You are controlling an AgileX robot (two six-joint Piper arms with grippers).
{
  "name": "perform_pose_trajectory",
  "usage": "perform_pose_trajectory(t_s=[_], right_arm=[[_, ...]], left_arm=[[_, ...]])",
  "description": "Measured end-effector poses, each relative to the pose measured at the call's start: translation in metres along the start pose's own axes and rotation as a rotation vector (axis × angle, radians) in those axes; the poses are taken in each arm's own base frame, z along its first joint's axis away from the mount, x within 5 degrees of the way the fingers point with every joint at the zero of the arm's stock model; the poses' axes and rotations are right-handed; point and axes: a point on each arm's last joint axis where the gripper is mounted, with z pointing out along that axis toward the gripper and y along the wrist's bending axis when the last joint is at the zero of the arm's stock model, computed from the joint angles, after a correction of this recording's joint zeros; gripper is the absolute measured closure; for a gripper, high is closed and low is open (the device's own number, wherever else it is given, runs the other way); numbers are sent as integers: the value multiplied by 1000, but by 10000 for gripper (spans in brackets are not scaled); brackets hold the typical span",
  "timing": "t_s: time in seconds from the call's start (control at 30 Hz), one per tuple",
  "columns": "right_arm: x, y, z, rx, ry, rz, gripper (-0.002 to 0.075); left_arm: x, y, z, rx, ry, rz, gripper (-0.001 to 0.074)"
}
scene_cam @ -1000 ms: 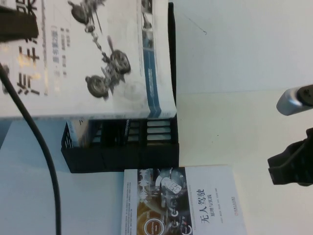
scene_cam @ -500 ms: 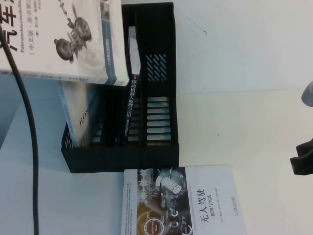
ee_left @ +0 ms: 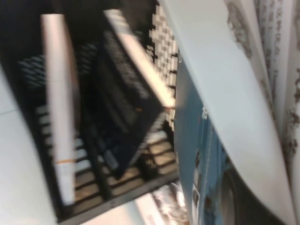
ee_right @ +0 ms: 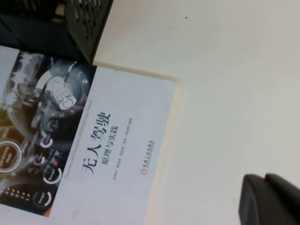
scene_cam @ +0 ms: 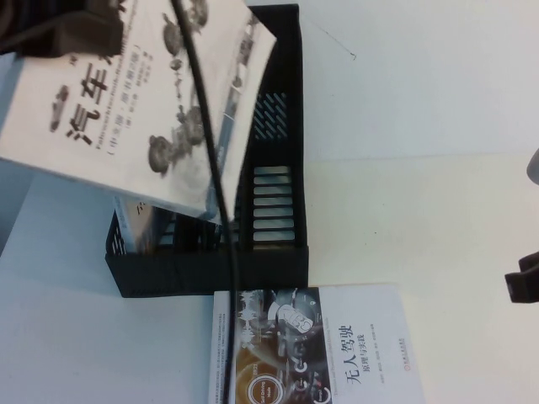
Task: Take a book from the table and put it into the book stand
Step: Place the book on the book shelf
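Note:
The book [scene_cam: 135, 109], white with black Chinese title and grey car-part drawings, hangs tilted in the air over the left and middle slots of the black book stand [scene_cam: 274, 168]. Its low corner reaches toward the stand's front. My left gripper [scene_cam: 63, 29] is shut on the book's far end at the top left. In the left wrist view the book's blue spine [ee_left: 206, 154] fills the near side, with the book stand [ee_left: 93, 154] below it. My right gripper [scene_cam: 524, 286] sits at the table's [scene_cam: 421, 126] right edge, shut and holding nothing, its fingertips [ee_right: 269, 199] together.
A white-and-brown book [scene_cam: 312, 345] lies flat in front of the stand, also in the right wrist view [ee_right: 84, 140]. A dark book [ee_left: 126, 103] and a white-edged book [ee_left: 58, 108] stand in the rack. The left arm's black cable [scene_cam: 215, 168] crosses over the held book.
The held book has swung from lying flat across the stand, up to the left, then to a tilt with its corner low over the slots. The right gripper drew back to the right edge.

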Motion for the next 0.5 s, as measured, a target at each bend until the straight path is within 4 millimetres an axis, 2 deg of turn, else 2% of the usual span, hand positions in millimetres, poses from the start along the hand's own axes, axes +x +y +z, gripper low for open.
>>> perform_pose_trajectory(t_s=[0.13, 0.27, 0.5], right_arm=[[1, 0, 0, 5, 15, 13, 726], [3, -1, 0, 11, 33, 26, 726], [4, -1, 0, 13, 41, 31, 726]], left_arm=[[-1, -21, 14, 10, 37, 31, 616], [-5, -33, 31, -41, 70, 20, 617], [-11, -32, 74, -147, 140, 0, 617]])
